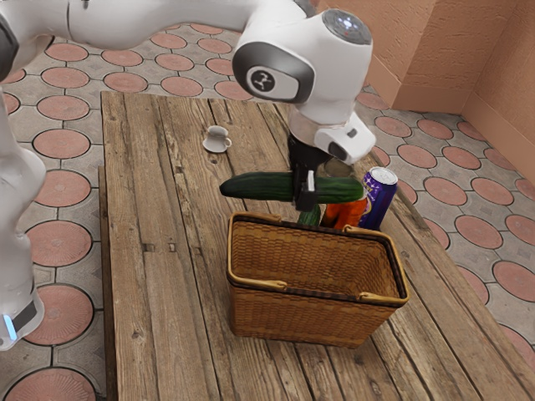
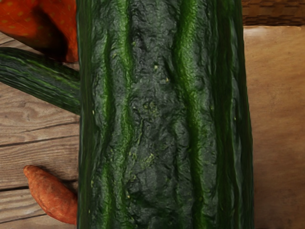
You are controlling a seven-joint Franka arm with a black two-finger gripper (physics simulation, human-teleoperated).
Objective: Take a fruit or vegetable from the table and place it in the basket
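1. the table (image 1: 150,251) has worn brown planks, with dark seams, cracks and knots along the grain.
2. round pinkish-red tiles set in grey stone pave the floor (image 1: 60,242); rough, salmon-coloured walls (image 1: 435,58) rise at the exterior view's upper right.
3. on the table are a woven basket (image 1: 309,322) with its handles folded down, a white cup (image 1: 216,134) on a saucer (image 1: 214,148), a purple can (image 1: 379,200), a red-orange vegetable (image 1: 341,215), a smaller cucumber (image 1: 309,217) and a sweet potato (image 2: 50,193).
4. the long cucumber (image 1: 259,185) is thick and dark green, tapering to a blackish tip at the exterior view's left. up close its skin is bumpy and glossy, with brighter green stripes and pale flecks.
5. the gripper (image 1: 308,196) grasps the long cucumber near its middle, holding it roughly level above the table, near the basket's far rim in the exterior view, outside the opening.
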